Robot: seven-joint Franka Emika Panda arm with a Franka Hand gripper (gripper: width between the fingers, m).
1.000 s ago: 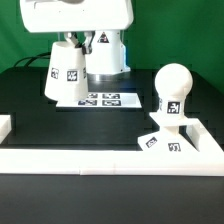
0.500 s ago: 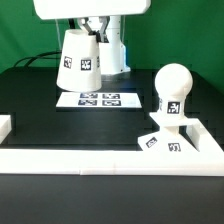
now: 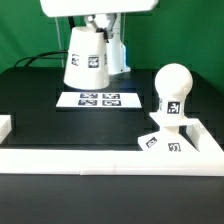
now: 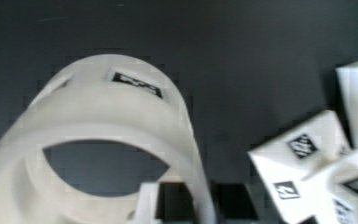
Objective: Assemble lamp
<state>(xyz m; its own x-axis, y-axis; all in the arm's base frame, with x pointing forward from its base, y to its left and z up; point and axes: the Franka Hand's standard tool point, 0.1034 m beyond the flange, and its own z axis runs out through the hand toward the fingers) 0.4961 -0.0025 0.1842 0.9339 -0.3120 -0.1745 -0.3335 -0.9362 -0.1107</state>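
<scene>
Exterior view: the shade (image 3: 86, 58) hung above the marker board (image 3: 97, 99), clear of the table, presumably for carrying to the bulb (image 3: 171, 88) on the base (image 3: 163, 141).

Wrist view: the gripper (image 4: 169, 198) pinched the shade's (image 4: 105, 140) rim.

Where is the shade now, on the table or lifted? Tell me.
Lifted. The shade hangs in the gripper, clear above the marker board and table.
</scene>
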